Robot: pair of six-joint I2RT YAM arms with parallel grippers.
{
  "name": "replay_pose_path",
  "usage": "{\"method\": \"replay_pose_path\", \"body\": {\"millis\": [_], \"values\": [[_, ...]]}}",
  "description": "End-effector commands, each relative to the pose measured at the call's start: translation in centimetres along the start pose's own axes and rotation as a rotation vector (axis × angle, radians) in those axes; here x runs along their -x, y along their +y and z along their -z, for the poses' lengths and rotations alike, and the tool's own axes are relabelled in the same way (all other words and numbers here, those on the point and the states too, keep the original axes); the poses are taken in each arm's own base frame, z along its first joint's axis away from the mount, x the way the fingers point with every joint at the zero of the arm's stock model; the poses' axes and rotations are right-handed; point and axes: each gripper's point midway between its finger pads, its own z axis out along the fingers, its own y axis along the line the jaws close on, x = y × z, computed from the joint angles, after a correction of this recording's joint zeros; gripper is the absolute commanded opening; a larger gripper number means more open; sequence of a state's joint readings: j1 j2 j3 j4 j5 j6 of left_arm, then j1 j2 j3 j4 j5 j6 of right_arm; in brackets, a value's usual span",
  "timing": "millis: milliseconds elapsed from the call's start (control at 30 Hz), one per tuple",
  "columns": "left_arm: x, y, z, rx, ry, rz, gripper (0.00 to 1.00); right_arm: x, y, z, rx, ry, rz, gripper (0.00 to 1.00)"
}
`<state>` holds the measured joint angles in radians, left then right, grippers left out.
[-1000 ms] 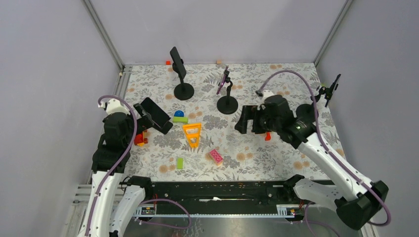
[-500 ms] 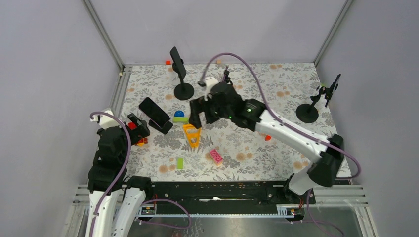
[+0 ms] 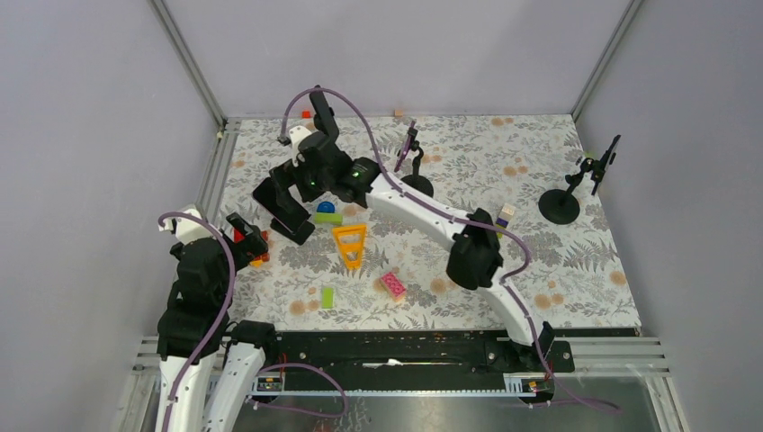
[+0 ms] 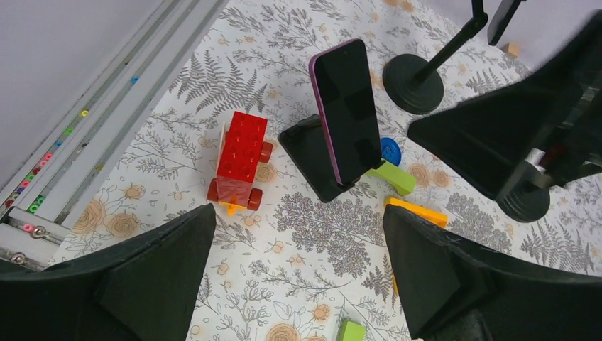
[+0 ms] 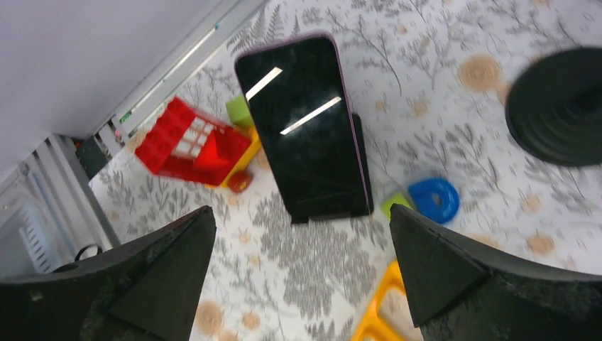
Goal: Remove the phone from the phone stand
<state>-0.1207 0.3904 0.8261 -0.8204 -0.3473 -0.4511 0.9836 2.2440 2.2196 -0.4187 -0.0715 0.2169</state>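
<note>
My right gripper hangs over the floral table at about 10 o'clock from the table's middle in the overhead view. My right fingers are spread wide with nothing between them. Through my right wrist camera the phone sits at 12 o'clock from the gap between those fingers, dark screen up and two streaks of light across the glass. It leans back, tilted, on its black phone stand, its lower edge resting in the stand's lip, and I touch neither of them. A red toy car lies at 9 o'clock from the phone and a blue ring at 4 o'clock, both near the stand but apart from it. My left gripper hangs at 8 o'clock from the stand in the overhead view, just beside the red toy. My left fingers are also wide apart and hold nothing. From that wrist the phone shows a purple edge, and a green block lies just beside the stand's foot at 4 o'clock. An orange triangle lies at 4 o'clock from the stand, and another round-based stand is well apart at 3 o'clock.
</note>
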Motion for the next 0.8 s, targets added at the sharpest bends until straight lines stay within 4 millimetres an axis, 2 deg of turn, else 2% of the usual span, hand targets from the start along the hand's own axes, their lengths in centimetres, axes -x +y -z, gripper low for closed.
{"method": "replay_pose_path", "body": {"millis": [0, 133, 300, 467, 767], "values": [[2.1, 0.6, 0.9, 0.034, -0.087, 0.050, 0.99, 2.1, 1.6, -2.4, 0.067, -0.049, 0.054, 0.99], [2.2, 0.8, 1.0, 0.042, -0.092, 0.052, 0.99, 2.0, 1.7, -5.0, 0.081, -0.074, 0.075, 0.99], [2.1, 0.7, 1.0, 0.038, -0.088, 0.051, 0.99, 1.3, 1.4, -6.9, 0.084, -0.099, 0.104, 0.99], [2.0, 0.7, 0.9, 0.040, -0.084, 0.050, 0.99, 0.0, 1.4, -8.3, 0.103, -0.080, 0.131, 0.99], [1.9, 0.7, 0.7, 0.041, -0.080, 0.047, 0.99, -1.6, 2.1, -9.2, 0.162, -0.047, 0.153, 0.99]]}}
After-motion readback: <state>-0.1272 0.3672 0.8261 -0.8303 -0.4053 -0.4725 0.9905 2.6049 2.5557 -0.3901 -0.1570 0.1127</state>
